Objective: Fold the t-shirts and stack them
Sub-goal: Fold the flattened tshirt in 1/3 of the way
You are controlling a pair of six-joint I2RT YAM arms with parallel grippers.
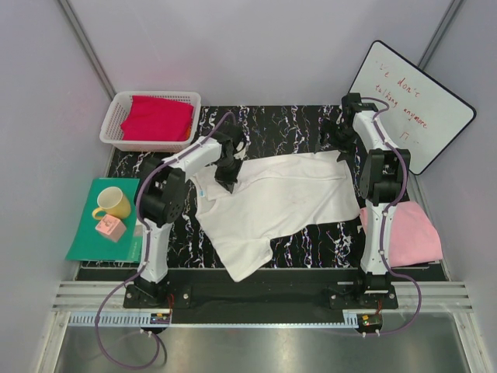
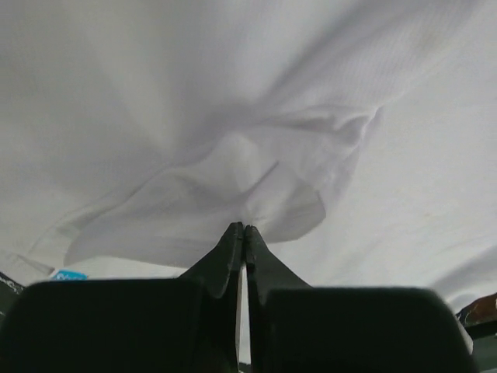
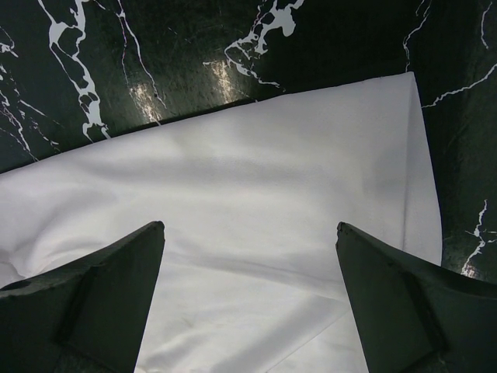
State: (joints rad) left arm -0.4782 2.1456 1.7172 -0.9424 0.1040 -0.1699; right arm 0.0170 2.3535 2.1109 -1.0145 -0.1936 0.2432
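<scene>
The white t-shirt (image 1: 276,203) lies spread on the black marbled table, partly folded, with a sleeve trailing toward the near edge. My left gripper (image 1: 227,185) is shut on a pinch of the white cloth (image 2: 256,186) at the shirt's left side; its tips (image 2: 244,228) meet with fabric bunched between them. My right gripper (image 1: 335,140) is open above the shirt's far right corner (image 3: 388,109), empty, fingers (image 3: 147,241) wide apart. The pale pink t-shirt (image 1: 410,231) lies folded at the right. The crimson red t-shirt (image 1: 158,118) lies in the white basket (image 1: 116,116).
A teal-green mat (image 1: 85,233) at the left holds a yellow mug (image 1: 114,203) and a small pink block (image 1: 109,228). A whiteboard (image 1: 411,101) leans at the back right. Grey walls close in both sides.
</scene>
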